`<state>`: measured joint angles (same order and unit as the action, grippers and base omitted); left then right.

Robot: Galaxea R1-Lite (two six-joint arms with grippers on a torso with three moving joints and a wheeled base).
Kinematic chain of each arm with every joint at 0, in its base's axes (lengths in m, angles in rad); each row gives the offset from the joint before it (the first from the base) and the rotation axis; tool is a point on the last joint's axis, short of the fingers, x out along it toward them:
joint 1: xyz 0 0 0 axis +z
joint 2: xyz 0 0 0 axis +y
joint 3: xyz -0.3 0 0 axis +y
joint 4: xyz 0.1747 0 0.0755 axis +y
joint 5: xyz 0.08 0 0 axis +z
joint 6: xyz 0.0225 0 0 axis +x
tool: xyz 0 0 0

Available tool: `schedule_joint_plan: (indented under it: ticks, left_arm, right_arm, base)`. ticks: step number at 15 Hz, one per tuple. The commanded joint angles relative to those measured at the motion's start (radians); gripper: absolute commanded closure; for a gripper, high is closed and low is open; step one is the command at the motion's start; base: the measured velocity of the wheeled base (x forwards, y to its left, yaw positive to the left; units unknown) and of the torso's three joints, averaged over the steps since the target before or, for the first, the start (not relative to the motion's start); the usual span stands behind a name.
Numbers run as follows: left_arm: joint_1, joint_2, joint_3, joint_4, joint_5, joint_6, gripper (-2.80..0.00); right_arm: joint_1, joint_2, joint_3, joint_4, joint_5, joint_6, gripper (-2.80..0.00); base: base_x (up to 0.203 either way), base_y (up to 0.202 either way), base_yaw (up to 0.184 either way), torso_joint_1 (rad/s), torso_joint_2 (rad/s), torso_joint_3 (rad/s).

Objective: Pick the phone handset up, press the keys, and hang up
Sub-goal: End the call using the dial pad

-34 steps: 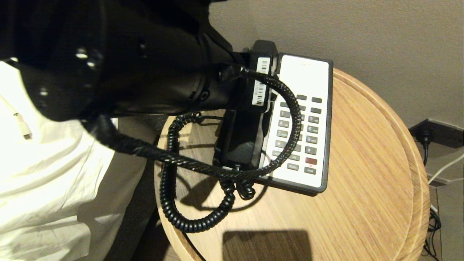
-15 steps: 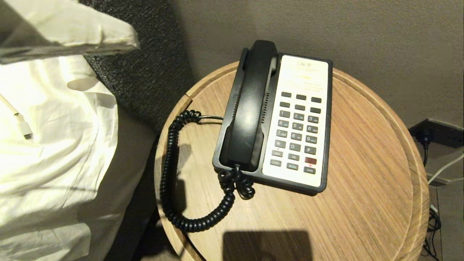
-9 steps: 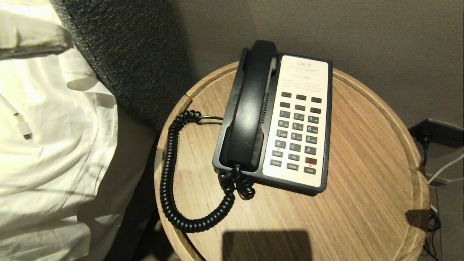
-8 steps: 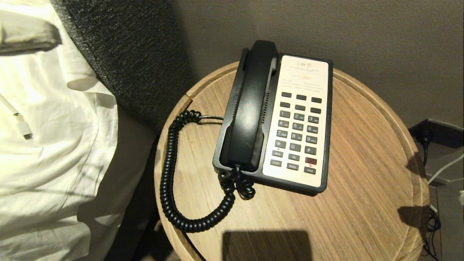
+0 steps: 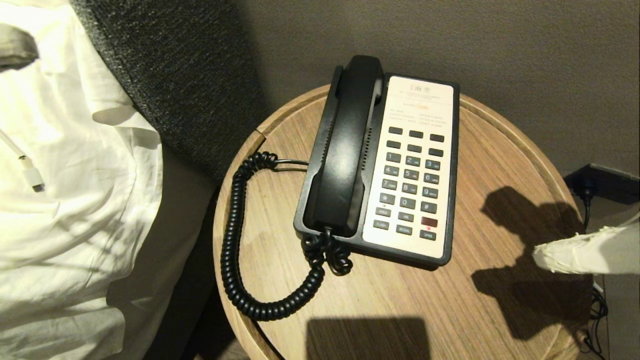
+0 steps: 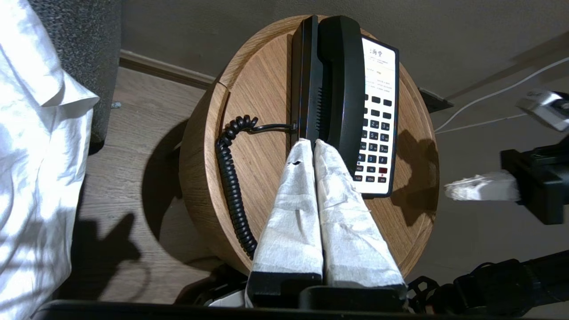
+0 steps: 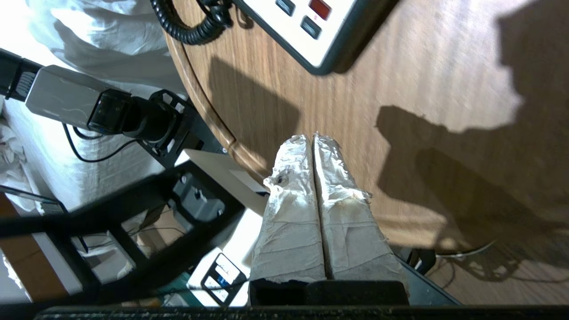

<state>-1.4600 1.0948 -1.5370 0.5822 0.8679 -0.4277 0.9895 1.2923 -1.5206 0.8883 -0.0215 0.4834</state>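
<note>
**Handset cradled, both sets of jaws closed and empty**

The phone handset [image 5: 345, 150] lies in its cradle on the black phone base [image 5: 452, 165], at the left of the keys [image 5: 411, 186], on the round wooden bench [image 5: 500, 165]. Its coiled cord [image 5: 235, 235] loops just inside the bench's left edge. The right gripper [image 5: 536, 254] reaches in from the right over the bench's rim, jaws pressed together, holding nothing, well apart from the handset and right of the keys. The left gripper [image 6: 310, 143] hangs off to the left of the phone, jaws closed and empty, its tips seen over the handset's lower part in the left wrist view. White bedding [image 5: 65, 200] lies at the left.
</note>
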Motion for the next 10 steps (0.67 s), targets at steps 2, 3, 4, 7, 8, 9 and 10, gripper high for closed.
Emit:
schedule_joint_plan:
  ticks: [2,3,4,7,8,9,10]
  left_arm:
    - [0.001,-0.013,0.008,0.002,0.005,-0.003,0.0]
    - [0.001,-0.013,0.012,0.002,0.005,-0.003,0.0]
    - [0.001,-0.012,0.015,0.002,0.005,-0.003,0.0]
    - [0.001,-0.013,0.023,0.001,0.006,-0.003,0.0]
    - [0.0,-0.013,0.025,0.002,0.005,-0.003,0.0]
    - [0.001,-0.013,0.023,0.002,0.006,-0.003,0.0]
    - [0.001,-0.013,0.024,0.001,0.006,-0.003,0.0]
  right_arm:
    - [0.009,0.059,0.005,-0.004,-0.002,0.004,0.0]
    - [0.009,0.074,0.005,-0.017,-0.003,0.003,0.0]
    - [0.008,0.093,0.004,-0.041,-0.005,0.003,0.0]
    - [0.009,0.125,-0.003,-0.074,-0.008,0.001,0.0]
    - [0.008,0.13,-0.003,-0.075,-0.009,0.002,0.0]
    - [0.007,0.134,-0.001,-0.077,-0.011,0.003,0.0]
    - [0.007,0.138,0.0,-0.078,-0.011,0.001,0.0]
  base:
    - [0.0,0.0,0.0,0.0,0.0,0.0]
    - [0.0,0.0,0.0,0.0,0.0,0.0]
    - [0.0,0.0,0.0,0.0,0.0,0.0]
    - [0.0,0.0,0.0,0.0,0.0,0.0]
    - [0.0,0.0,0.0,0.0,0.0,0.0]
    - [0.0,0.0,0.0,0.0,0.0,0.0]
    - [0.0,0.0,0.0,0.0,0.0,0.0]
